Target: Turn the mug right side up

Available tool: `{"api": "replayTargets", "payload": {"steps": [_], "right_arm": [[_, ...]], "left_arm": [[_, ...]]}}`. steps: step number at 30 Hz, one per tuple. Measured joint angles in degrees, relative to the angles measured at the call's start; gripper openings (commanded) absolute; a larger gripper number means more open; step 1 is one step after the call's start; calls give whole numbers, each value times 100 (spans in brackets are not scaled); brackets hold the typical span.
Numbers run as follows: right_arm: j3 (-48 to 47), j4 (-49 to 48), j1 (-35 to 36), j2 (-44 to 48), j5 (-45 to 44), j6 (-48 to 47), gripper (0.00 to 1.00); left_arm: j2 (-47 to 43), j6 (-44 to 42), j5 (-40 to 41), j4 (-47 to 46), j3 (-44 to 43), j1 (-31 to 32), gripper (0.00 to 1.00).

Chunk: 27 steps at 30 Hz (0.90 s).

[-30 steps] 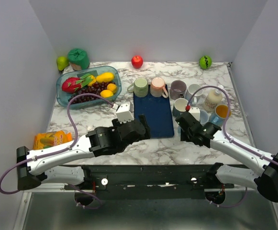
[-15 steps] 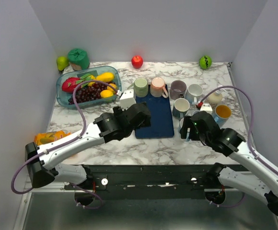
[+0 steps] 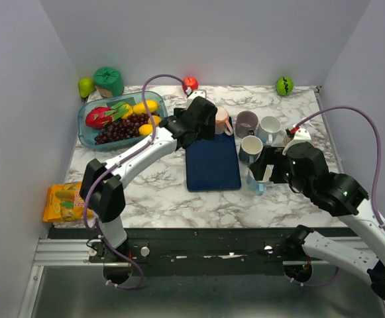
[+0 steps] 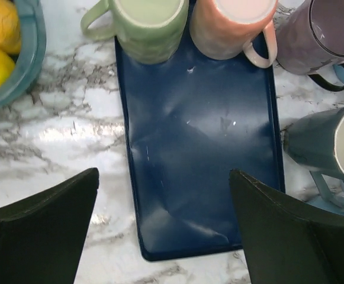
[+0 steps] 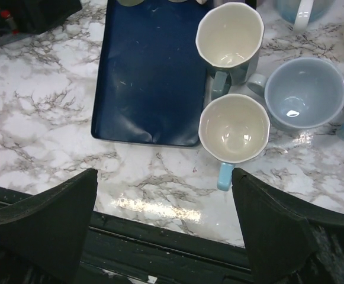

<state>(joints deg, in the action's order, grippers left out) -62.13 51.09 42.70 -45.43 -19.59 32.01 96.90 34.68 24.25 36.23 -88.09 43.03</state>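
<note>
- At the far end of the blue mat, the green mug and the pink mug stand side by side, touching or nearly so. Each shows a flat base, so both look mouth-down, and these are the ones I judge left to turn.
- Over the far end of the mat, the left gripper hovers with its fingers spread wide and nothing between them. It faces the two inverted mugs.
- Off the mat's near right corner, the right gripper hangs above the table, jaws fully apart and empty. Below it the cream-lined mug sits mouth-up, just beside the mat and touching the teal mug.
- Handling, as a guess: the mugs look like glazed ceramic. That would make them rigid, fairly heavy for these fingers, slick under the pads, and apt to chip if dropped or knocked against a neighbour.
- Where to grip: the green mug's handle sticks out past the mat's far left corner, away from the pink mug, so its body offers the freer pinch.
- The pink mug's handle lies at the mat's right edge, near the purple mug, which leaves tighter clearance there.
- A pinch across the wall near the base, with firm closure, should survive the flip.
</note>
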Motion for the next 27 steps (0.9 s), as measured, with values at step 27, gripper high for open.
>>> {"api": "replayTargets", "payload": {"steps": [27], "right_arm": [[-533, 48, 0, -1692, -118, 321, 98]], "left_arm": [[3320, -3720, -4837, -1016, -2857, -2647, 99]]}}
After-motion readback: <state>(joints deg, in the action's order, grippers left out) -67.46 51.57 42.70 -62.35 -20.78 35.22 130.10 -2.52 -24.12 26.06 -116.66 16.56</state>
